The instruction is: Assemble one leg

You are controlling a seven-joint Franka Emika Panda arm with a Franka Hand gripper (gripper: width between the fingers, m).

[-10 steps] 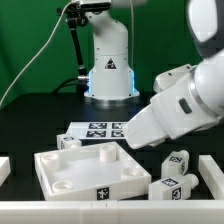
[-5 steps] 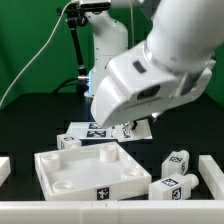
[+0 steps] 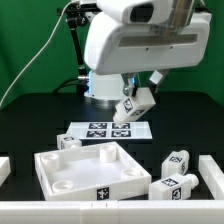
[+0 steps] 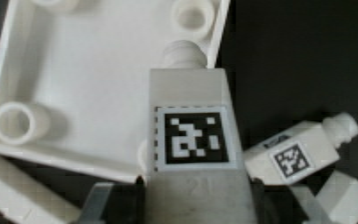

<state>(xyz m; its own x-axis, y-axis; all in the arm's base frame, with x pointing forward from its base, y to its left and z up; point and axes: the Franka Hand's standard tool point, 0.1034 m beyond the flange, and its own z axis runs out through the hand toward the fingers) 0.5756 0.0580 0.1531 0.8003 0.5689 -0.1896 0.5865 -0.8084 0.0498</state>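
My gripper [image 3: 137, 96] is shut on a leg [image 3: 133, 105], a chunky white peg with a square tag, held tilted in the air above the marker board [image 3: 92, 130]. In the wrist view the leg [image 4: 192, 120] fills the middle between the dark fingers [image 4: 112, 192], round end pointing away, with the gripper [image 4: 194, 198] closed on its body. Below it lies the white square panel [image 4: 69, 70] with round corner sockets. Two more legs [image 3: 177, 162] [image 3: 166, 185] lie to the panel's right; one [image 4: 304, 150] shows in the wrist view.
The square panel [image 3: 50, 163] sits at the front centre of the black table. Another white part [image 3: 68, 142] lies behind its far left corner. White parts lie at the exterior view's left edge [image 3: 4, 168] and right edge [image 3: 212, 172]. The robot base [image 3: 108, 75] stands behind.
The arm has swung from low at the exterior view's right up to the top centre, lifting the leg clear above the marker board.
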